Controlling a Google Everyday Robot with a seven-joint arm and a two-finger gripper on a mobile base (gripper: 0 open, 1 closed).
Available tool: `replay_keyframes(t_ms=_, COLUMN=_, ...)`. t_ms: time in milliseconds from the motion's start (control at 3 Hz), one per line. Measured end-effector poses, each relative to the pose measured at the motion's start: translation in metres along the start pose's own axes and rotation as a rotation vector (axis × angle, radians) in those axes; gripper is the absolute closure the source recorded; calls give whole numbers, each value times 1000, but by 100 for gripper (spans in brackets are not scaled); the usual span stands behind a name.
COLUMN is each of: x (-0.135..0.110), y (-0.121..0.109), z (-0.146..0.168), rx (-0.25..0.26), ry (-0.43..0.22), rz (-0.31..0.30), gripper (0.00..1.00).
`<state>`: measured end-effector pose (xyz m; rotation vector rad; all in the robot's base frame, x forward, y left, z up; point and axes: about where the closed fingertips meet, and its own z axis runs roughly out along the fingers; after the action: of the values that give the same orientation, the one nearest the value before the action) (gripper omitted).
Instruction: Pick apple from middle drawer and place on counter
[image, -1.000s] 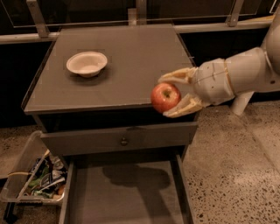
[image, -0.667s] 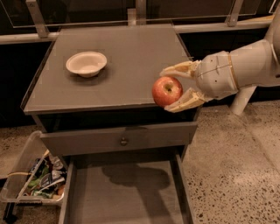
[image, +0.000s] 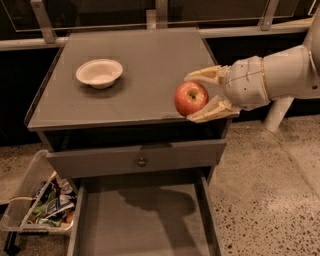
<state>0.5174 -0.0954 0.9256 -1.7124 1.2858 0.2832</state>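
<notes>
End effector (image: 189, 98) w/ apple (image: 191, 99) over counter (image: 150, 60) front-R edge.

The cream pincer (image: 190, 98), at the right edge of the grey-brown worktop (image: 150, 65), clasps a red, yellow-patched apple (image: 190, 100). Left of it: white bowl (image: 99, 73). Below: grey middle drawer (image: 145, 220), speckled floor (image: 260, 190).
</notes>
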Motion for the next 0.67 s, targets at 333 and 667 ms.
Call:
replay_keyframes(t_ms=333, x=12, y=-40, z=-1, rx=95, ry=18, rz=24, gripper=100)
replay_keyframes(t_ms=667, x=31, y=-78, z=-4, rx=203, ry=31, rz=79, gripper=100)
